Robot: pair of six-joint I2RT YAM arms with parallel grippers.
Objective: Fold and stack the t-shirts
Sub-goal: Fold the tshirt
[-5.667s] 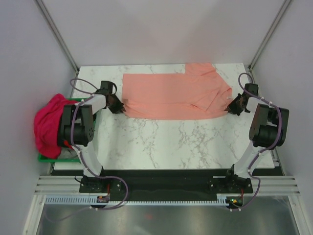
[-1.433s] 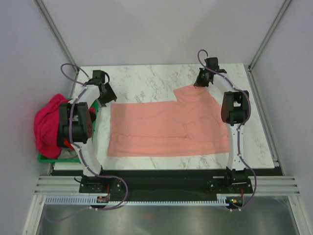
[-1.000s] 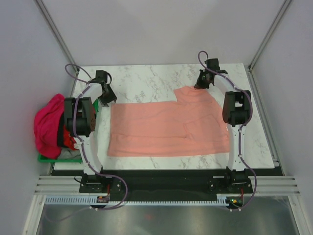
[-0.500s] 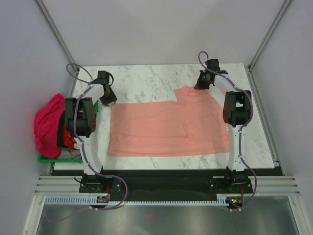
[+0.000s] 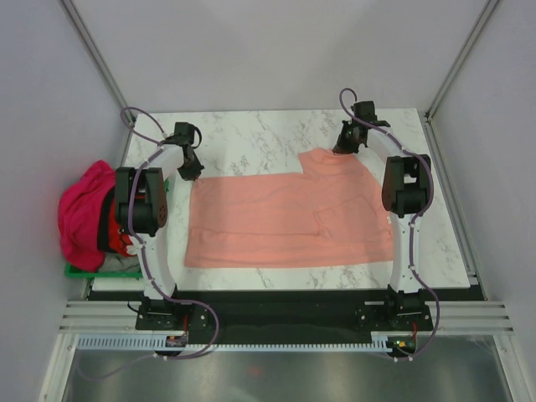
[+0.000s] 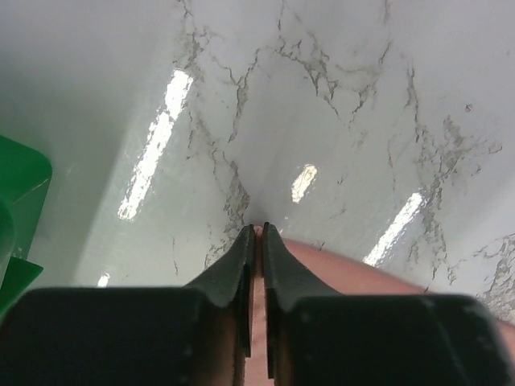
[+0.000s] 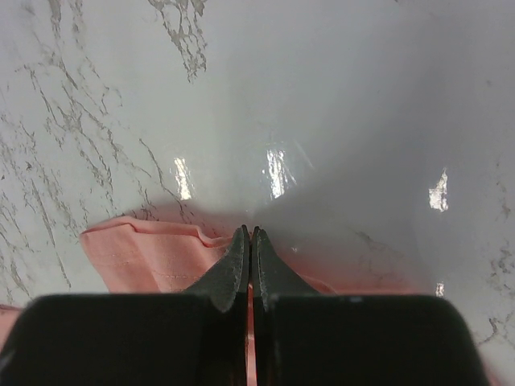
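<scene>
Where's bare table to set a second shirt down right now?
Best: the far strip of table beyond the salmon shirt, between the left gripper and right gripper. Another bare strip runs right of the shirt, outside the right arm. Crowded: the centre is all shirt; near and left margins are slivers.

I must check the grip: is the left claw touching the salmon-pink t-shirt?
Touching. The left wrist view shows the left claw pinching the corner of the salmon-pink t-shirt, cloth visible between its fingers.
</scene>
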